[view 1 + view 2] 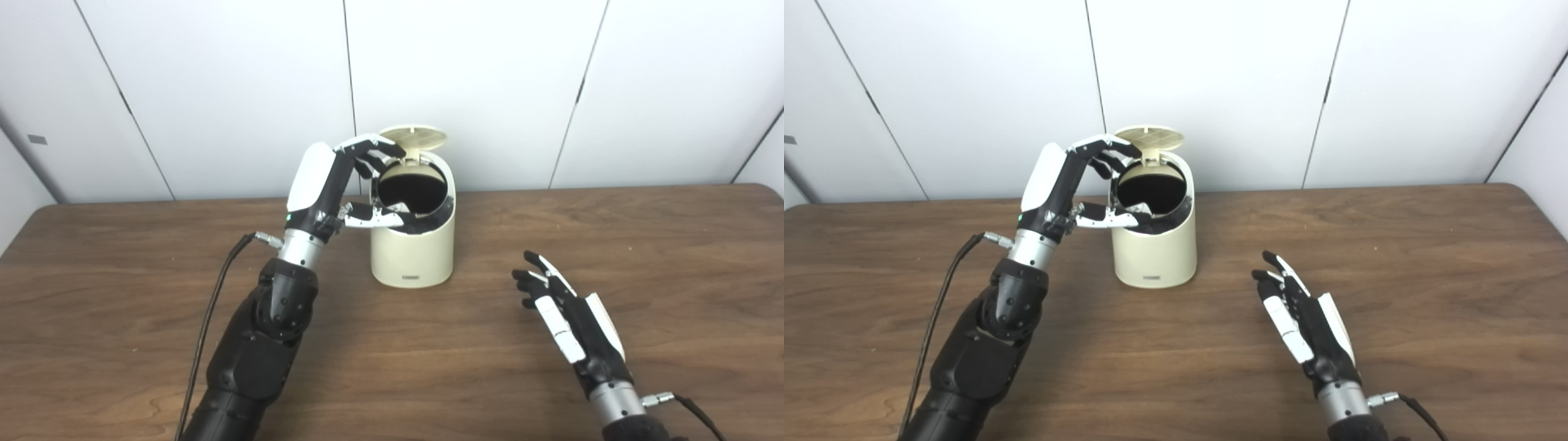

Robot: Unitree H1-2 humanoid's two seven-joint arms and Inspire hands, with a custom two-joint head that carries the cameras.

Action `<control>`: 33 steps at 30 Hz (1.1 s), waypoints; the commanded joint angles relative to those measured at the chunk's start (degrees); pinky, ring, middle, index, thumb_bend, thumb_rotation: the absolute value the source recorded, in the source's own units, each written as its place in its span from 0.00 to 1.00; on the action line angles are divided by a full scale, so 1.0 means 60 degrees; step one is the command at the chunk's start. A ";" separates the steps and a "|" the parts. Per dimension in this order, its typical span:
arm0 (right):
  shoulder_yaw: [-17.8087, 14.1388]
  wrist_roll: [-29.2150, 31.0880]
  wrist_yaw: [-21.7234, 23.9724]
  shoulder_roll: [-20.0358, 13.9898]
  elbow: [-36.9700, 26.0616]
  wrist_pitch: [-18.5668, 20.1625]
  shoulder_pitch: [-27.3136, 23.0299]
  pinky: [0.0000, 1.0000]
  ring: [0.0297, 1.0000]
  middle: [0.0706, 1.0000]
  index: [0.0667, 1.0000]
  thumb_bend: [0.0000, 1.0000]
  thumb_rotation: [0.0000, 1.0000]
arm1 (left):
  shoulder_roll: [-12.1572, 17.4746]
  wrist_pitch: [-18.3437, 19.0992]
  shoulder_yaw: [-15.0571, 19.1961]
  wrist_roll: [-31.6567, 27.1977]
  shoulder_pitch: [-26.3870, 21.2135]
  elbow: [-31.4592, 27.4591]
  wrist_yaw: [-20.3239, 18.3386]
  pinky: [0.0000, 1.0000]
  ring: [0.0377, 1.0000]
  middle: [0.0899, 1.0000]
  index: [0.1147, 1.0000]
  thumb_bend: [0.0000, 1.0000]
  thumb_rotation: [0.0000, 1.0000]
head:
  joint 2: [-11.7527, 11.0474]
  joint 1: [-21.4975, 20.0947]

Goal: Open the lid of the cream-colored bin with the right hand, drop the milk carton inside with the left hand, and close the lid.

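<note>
Cream-colored bin [413, 245], lid [414, 136] up; left hand [343, 184] spread empty at its mouth, right hand [566, 318] open, empty.

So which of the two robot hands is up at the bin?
The left robot hand, raised at the open bin's mouth, fingers spread. The right robot hand is low over the table, apart from it.

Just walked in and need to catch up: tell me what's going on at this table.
A humanoid robot is working at a cream-colored bin on a wooden table. The bin's lid stands open. The left hand is raised at the bin's opening, fingers apart and holding nothing. No milk carton is visible on the table or in either hand. The right hand is held open low over the table to the right of the bin, apart from it.
</note>
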 commanded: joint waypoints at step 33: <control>-0.0076 -0.0046 0.0032 -0.0802 0.0552 -0.0776 -0.3143 0.79 0.93 0.99 0.95 0.55 1.00 | -0.0069 0.4216 0.1517 -0.3631 0.3210 -0.5236 -0.2288 0.78 0.82 0.84 0.89 0.51 0.90 | -0.0074 0.0101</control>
